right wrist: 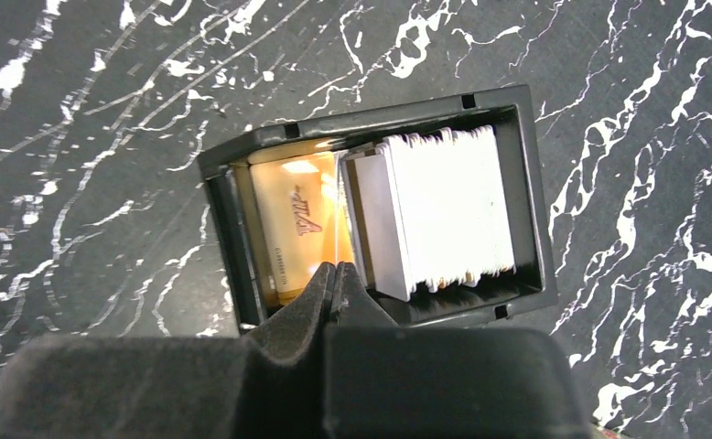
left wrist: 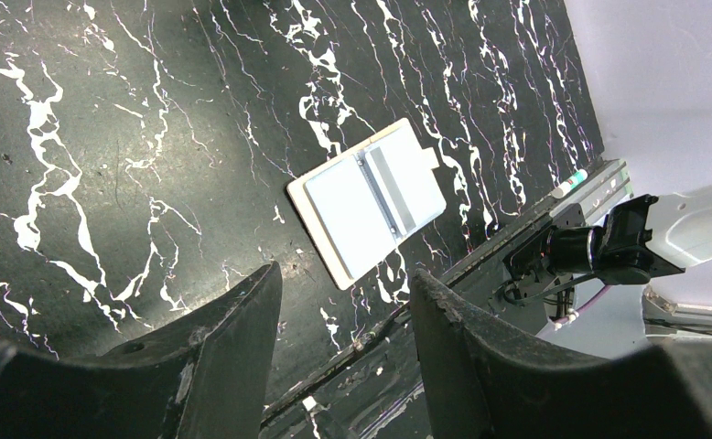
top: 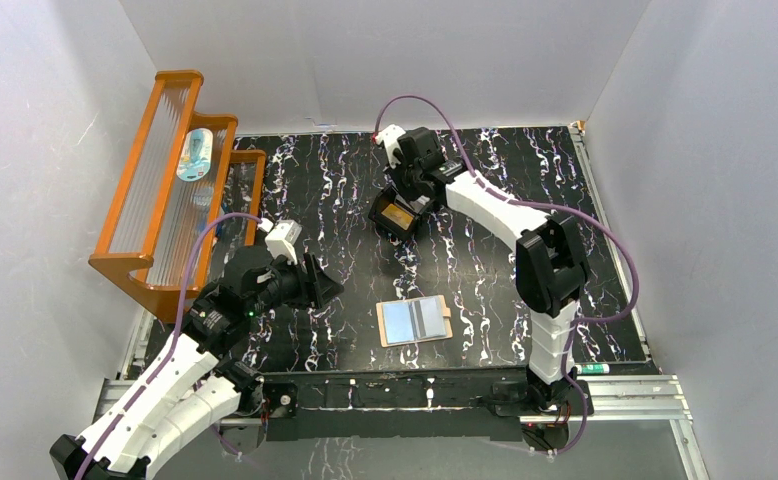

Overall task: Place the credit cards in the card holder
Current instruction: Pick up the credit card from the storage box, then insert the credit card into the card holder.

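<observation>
While the left gripper [left wrist: 345, 274] hangs to the left of the card holder [top: 415, 321] with its jaws well apart and nothing between them, the holder lies spread open and flat on the table [top: 485, 270], clear sleeves facing up. I cannot tell whether any sleeve is filled.

Behind the holder sits a black tray [right wrist: 371, 123], and the credit cards [right wrist: 444, 210] stand on edge in it. An orange-gold card [right wrist: 293, 229] leans at one end and a tight whitish-grey stack fills the rest. The right gripper [right wrist: 335, 274] is up above the tray with its jaws pressed fully together, right over the seam between the orange card and the stack. Whether a thin card edge is pinched there is too fine to see.

These cards look light, stiff and slick, so a grip on the two flat faces near the middle of an upper edge should hold best. Packed so closely, a neighbour may drag up with the chosen one. The holder also looks light and may slide when a card is pushed into a sleeve, so bracing it would help.
</observation>
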Action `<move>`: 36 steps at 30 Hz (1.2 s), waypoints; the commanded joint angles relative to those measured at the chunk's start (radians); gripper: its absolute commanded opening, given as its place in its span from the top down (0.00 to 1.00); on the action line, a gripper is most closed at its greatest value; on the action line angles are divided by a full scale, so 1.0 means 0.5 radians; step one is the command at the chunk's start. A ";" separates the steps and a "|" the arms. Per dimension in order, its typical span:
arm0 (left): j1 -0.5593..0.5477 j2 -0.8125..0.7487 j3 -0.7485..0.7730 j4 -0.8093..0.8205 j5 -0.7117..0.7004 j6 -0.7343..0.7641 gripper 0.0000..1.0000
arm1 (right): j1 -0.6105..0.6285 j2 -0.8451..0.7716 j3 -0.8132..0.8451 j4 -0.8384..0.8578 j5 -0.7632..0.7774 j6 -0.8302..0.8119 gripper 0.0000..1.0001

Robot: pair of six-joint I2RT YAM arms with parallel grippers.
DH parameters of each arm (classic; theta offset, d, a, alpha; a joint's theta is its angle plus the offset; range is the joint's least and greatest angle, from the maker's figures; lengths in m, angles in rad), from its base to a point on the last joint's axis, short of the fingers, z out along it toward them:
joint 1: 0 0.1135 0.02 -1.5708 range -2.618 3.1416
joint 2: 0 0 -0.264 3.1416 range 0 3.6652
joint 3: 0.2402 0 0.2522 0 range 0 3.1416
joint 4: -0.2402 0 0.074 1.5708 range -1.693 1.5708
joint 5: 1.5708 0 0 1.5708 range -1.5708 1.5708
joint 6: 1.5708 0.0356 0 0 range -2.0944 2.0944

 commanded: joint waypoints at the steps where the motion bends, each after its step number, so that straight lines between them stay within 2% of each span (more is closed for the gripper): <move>1: 0.012 0.004 -0.012 0.005 -0.014 0.008 0.47 | -0.004 -0.181 0.128 -0.136 -0.135 0.288 1.00; 5: 0.012 0.066 -0.010 -0.005 -0.022 -0.013 0.50 | 0.007 -0.391 -0.035 -0.170 -0.131 0.685 1.00; 13: 0.008 0.351 -0.007 0.047 0.113 -0.063 0.61 | 0.028 -0.961 -0.628 -0.073 -0.375 1.111 1.00; 16: 0.009 0.447 -0.023 0.129 0.171 -0.112 0.70 | 0.045 -1.080 -0.810 -0.059 -0.408 1.287 1.00; 22: 0.004 0.536 -0.107 0.287 0.238 -0.252 0.73 | 0.064 -1.290 -1.120 -0.009 -0.460 1.613 1.00; 26: -0.007 0.619 -0.179 0.447 0.311 -0.356 0.84 | 0.113 -1.396 -1.337 0.069 -0.474 1.725 1.00; 36: -0.121 0.879 -0.349 0.919 0.337 -0.597 0.88 | 0.170 -1.605 -1.912 0.514 -0.736 1.787 1.00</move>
